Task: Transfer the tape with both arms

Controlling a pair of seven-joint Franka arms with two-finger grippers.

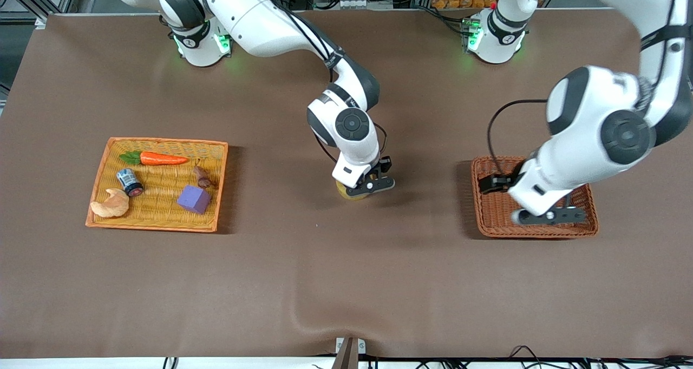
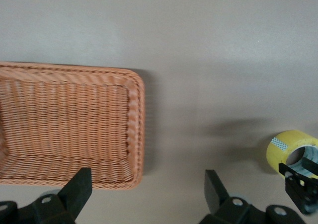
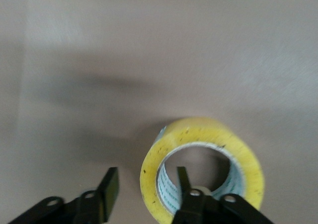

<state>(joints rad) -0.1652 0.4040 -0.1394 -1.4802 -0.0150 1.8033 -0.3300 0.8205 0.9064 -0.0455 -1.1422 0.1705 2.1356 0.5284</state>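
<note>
The tape (image 1: 353, 192), a yellow roll with a pale core, lies flat on the brown table between the two baskets, mostly under the right hand in the front view. My right gripper (image 1: 373, 184) is down at it and open. One finger stands inside the core and the other outside the yellow wall (image 3: 198, 134), with a clear gap beside that wall. In the right wrist view the right gripper (image 3: 146, 177) straddles the roll's wall. My left gripper (image 1: 549, 216) hangs open and empty over the brown basket's (image 1: 484, 231) edge nearest the tape.
A flat orange tray (image 1: 162, 142) toward the right arm's end holds a carrot (image 1: 162, 158), a small can (image 1: 130, 182), a purple cube (image 1: 194, 199) and a croissant (image 1: 111, 204). The left wrist view shows the basket (image 2: 64, 114), the tape (image 2: 288, 147) and my left gripper (image 2: 148, 178).
</note>
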